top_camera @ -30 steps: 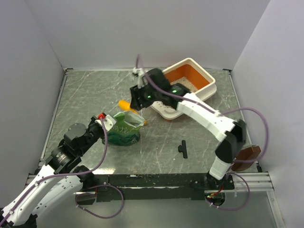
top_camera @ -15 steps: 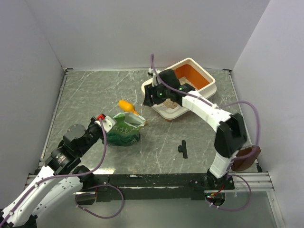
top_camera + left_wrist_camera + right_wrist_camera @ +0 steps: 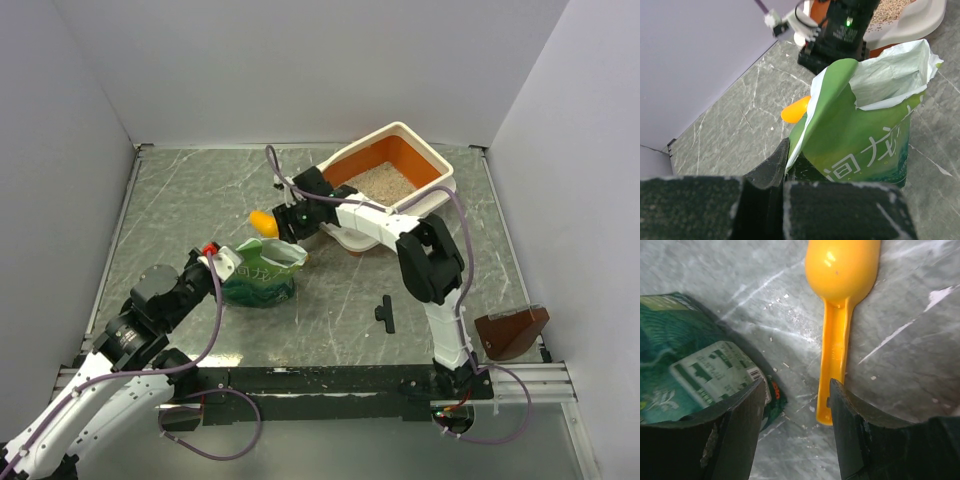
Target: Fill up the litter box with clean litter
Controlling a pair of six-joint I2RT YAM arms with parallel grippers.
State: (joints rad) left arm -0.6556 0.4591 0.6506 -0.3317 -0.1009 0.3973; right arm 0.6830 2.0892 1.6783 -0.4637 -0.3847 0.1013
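- Litter box (image 3: 432, 160), beyond the green bag (image 3: 860, 145), holds some clean litter (image 3: 385, 180); I'd say more's needed.
- My right gripper (image 3: 797, 392): fingers apart, straddling the scoop (image 3: 840, 315) handle beside the bag.
- Left gripper (image 3: 214, 260): clamped on the bag's edge.

Overhead view wide; both wrist views close, sharing green bag (image 3: 860, 145).
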